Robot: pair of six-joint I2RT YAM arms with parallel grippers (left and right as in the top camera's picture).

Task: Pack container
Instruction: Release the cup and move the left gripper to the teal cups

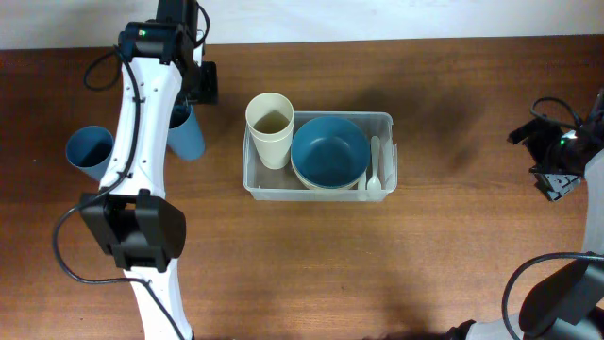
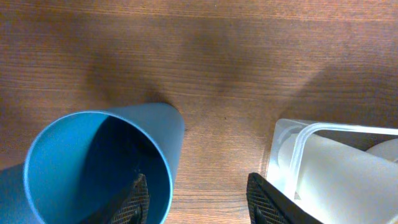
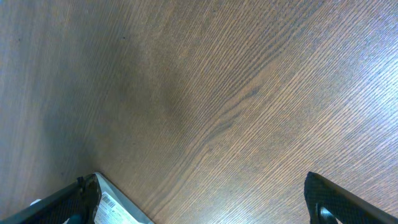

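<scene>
Clear plastic, the container (image 1: 251,178) sits mid-bench (image 1: 453,264) in the overhead view and is already part filled. It holds one cream cup (image 1: 270,127) upright at its left end, one blue bowl (image 1: 328,151) that seems to nest in a cream one, and one white spoon (image 1: 375,166) along the right wall. Two cups are not yet packed: a blue cup (image 1: 188,135) beside the left arm (image 1: 142,123), near the container's left end, and a second blue cup (image 1: 89,149) further left, standing upright. So the packing looks well past halfway, with those two to go. In the left wrist view the left claw (image 2: 196,180) stands half spread astride the blue cup's near rim, one finger inside the mouth and the other clear of the wall, gripping nothing. The container's corner shows to the right. In the right wrist view the right claw (image 3: 200,179) gapes wide over bare wood, empty.
</scene>
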